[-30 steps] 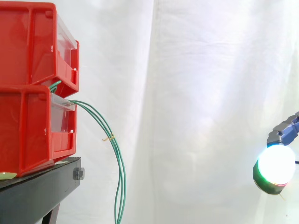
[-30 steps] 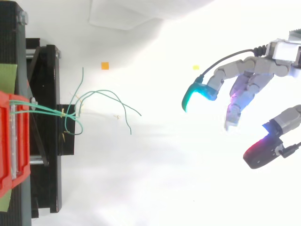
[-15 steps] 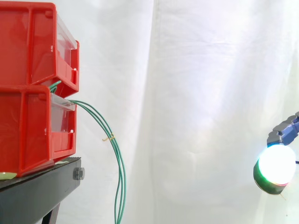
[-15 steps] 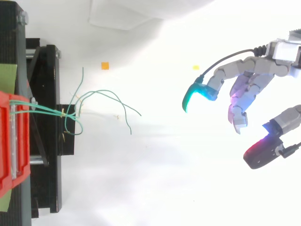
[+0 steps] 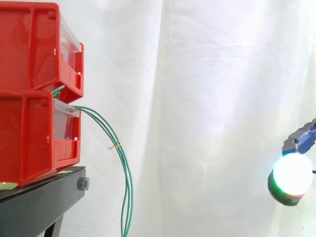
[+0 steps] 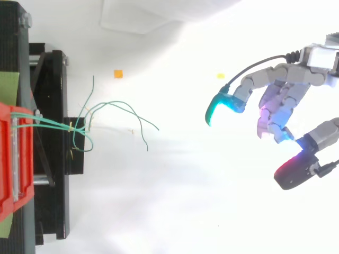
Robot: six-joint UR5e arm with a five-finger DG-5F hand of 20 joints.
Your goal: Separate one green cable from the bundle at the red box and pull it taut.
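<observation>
- Hand (image 6: 288, 87), fingers spread apart and empty, hovers at 3 o'clock, well apart from the green cables (image 5: 118, 146).
- Green cables hang slack from the lower red bin (image 5: 29, 133).

Side view level, top view looking down, both sharing red bins (image 5: 29, 74), green cables (image 5: 117, 146)

Top view: one of the hand's (image 6: 310, 66) fingers (image 6: 275, 114) has curled further inward over the last second, its tip now showing cyan.
</observation>
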